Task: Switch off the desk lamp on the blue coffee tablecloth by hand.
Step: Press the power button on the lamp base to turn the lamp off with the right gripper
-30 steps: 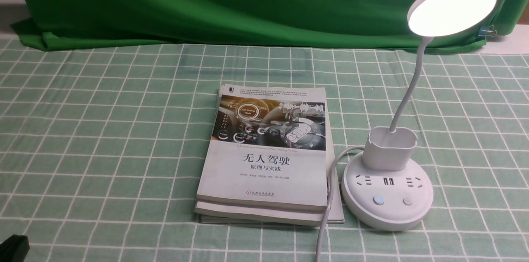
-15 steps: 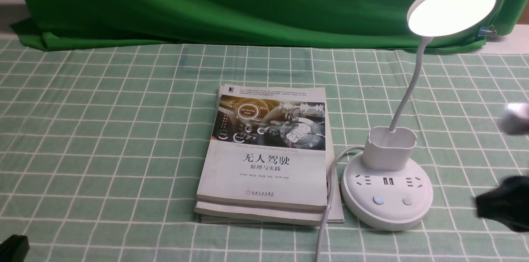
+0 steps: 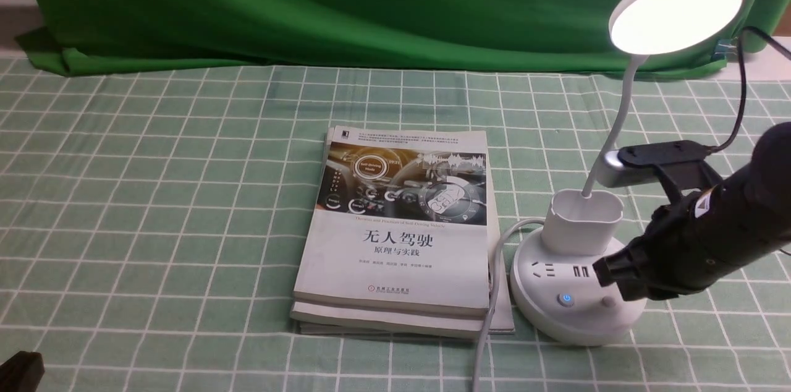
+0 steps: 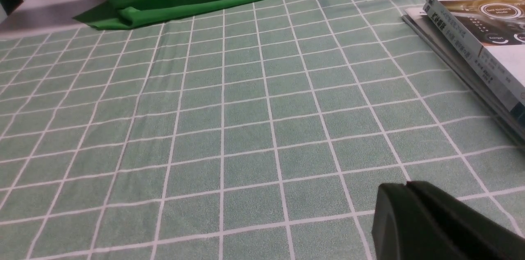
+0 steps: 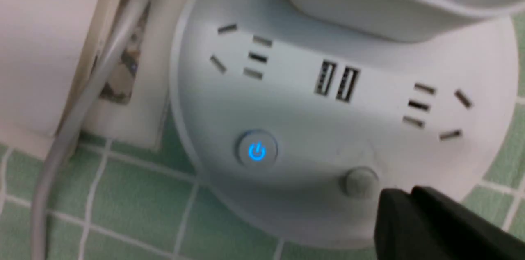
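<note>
Item: desk lamp [image 3: 581, 222], standing on the blue coffee tablecloth [image 3: 154, 194] toward the table's near right corner, just beside stacked books [image 3: 401, 231]. Head lit and power button [image 5: 257, 151] glowing blue, so switch-off not yet done. Right pincer [image 3: 604, 274]: jaws pressed together, holding nothing, presumably to offer one blunt tip for pressing. Tip sits over the base just beside the plain round button [image 5: 360, 181]; contact not discernible. Right arm reaches in from the right edge, sloping downward. Left pincer [image 4: 406, 194]: closed, empty, low at the near left corner.
</note>
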Robot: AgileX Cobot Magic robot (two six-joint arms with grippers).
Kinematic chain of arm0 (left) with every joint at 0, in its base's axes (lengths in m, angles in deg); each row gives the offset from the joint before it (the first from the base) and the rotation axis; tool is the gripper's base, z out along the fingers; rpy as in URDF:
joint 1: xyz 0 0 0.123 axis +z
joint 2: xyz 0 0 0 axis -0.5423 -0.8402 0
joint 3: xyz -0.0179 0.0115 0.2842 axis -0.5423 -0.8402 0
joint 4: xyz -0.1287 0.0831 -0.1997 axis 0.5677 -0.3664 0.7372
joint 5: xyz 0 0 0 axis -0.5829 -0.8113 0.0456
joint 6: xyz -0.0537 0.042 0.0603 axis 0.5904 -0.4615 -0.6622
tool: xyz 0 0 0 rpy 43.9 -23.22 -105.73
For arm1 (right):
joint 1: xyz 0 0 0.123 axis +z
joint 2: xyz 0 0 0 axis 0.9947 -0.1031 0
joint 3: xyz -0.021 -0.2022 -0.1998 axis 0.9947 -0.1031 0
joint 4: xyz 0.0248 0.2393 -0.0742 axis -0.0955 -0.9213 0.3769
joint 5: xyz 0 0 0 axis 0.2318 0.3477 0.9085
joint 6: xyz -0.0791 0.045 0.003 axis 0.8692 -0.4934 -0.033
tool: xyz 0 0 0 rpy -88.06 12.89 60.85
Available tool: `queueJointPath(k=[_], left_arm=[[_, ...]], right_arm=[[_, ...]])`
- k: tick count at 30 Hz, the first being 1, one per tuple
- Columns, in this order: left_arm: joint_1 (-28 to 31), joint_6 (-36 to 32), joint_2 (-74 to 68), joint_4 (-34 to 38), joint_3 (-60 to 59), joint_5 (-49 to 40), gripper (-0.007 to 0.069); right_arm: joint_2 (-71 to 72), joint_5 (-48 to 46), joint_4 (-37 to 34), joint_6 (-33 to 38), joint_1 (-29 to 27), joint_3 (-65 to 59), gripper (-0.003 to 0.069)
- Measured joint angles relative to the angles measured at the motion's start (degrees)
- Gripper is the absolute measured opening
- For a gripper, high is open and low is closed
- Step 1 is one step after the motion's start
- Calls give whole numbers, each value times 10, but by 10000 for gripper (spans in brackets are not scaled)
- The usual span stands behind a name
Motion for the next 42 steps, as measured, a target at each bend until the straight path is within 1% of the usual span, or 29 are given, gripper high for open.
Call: queueJointPath(k=[10,21,42], left_arm=[[0,0,0,0,0,0,0],[0,0,0,0,0,0,0],[0,0,0,0,0,0,0]], right_arm=[[-22,10,-33,14,1,7,39],[-52,13,-35,14,1,12,39],[-49,17,-35,15,2,11,39]])
